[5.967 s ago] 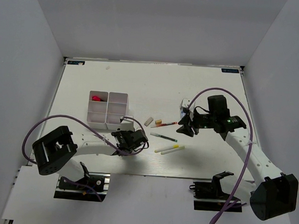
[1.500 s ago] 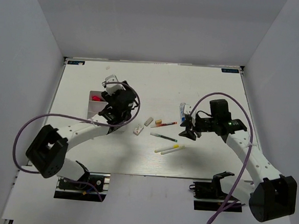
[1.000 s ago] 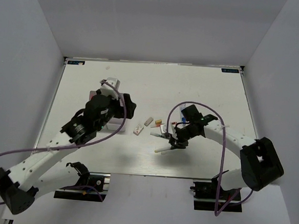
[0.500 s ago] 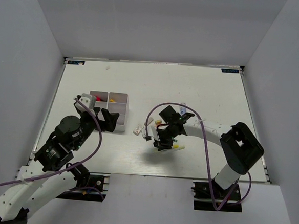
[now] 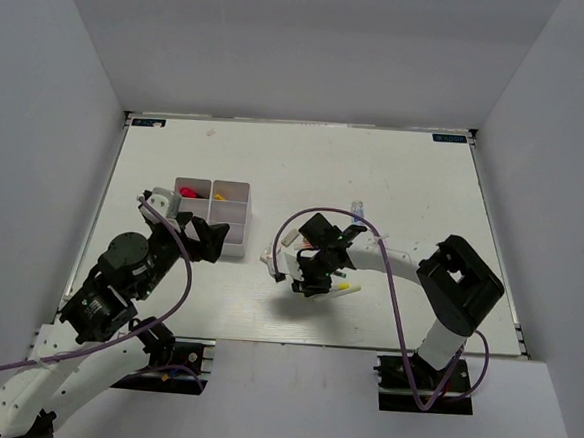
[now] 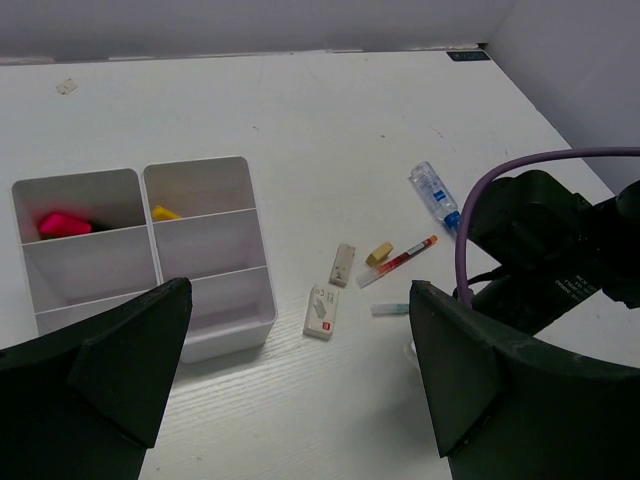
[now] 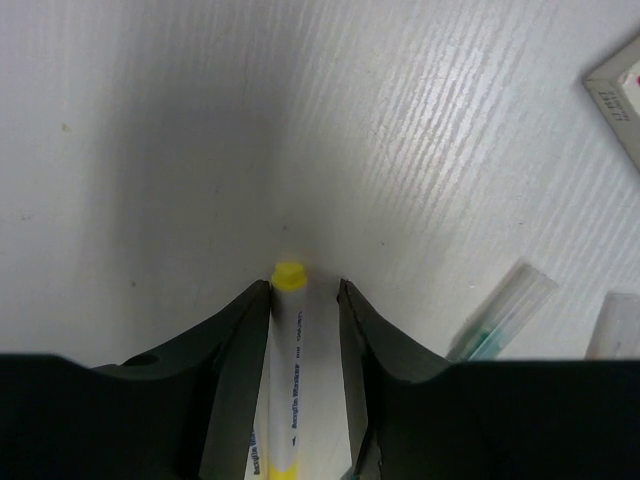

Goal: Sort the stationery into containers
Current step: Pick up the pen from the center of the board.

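Top external view: the left gripper (image 5: 208,238) had risen well above the table and moved a little to the left. The right gripper (image 5: 311,277) had swung from the right side to frame centre and sat low over the loose pens.

Left wrist view: the left gripper's fingers (image 6: 120,370) stood wide apart and empty. A pink highlighter (image 6: 62,222) lay in the tray's upper-left compartment. The erasers (image 6: 321,311), red pen (image 6: 398,261) and tube (image 6: 435,192) lay unsorted at centre right.

Right wrist view: the right gripper's fingers (image 7: 245,340) were closing on the yellow-capped pen (image 7: 290,380), which lay on the table (image 7: 150,120). Judgement: one deposit finished; a pen pickup was beginning.
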